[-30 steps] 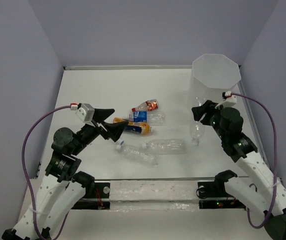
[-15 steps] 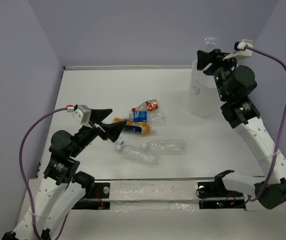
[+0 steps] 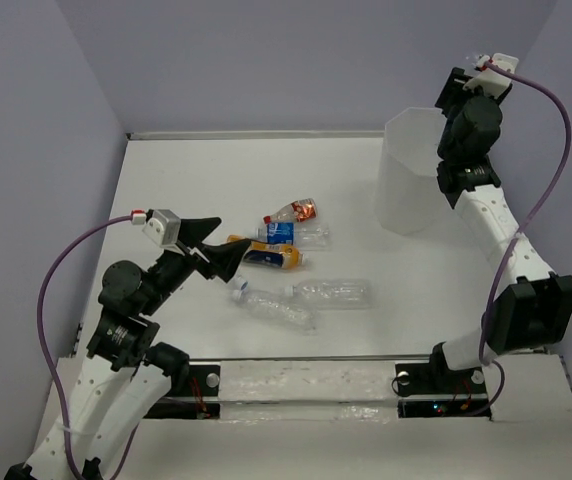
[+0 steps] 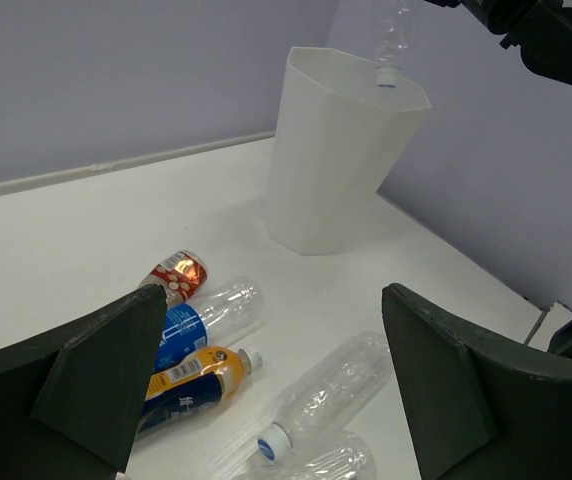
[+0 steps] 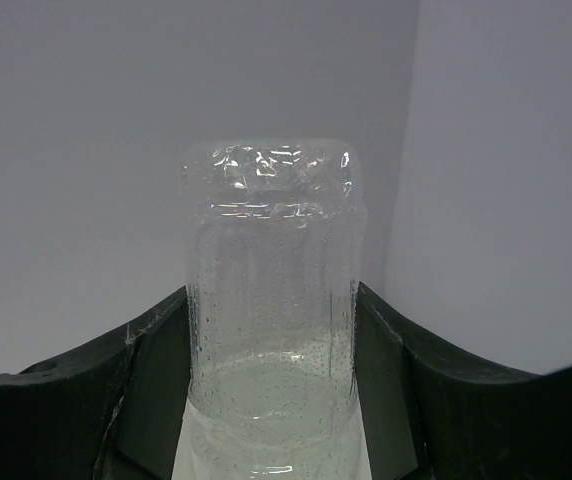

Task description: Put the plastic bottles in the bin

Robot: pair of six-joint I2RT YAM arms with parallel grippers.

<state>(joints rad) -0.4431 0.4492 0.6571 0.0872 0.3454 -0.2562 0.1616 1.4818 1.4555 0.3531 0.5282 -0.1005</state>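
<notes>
Lilac walls box in the white table, and high against them a clear bottle now hangs cap-down just above the rim of the bin at the table's far right corner, clamped in the right claw; a second ago that claw held it low over the table on the bin's near side. With the lift done, letting go looks like all that remains for this one. The other bottles lie clustered mid-table, with the left claw spread wide and empty beside them.
</notes>
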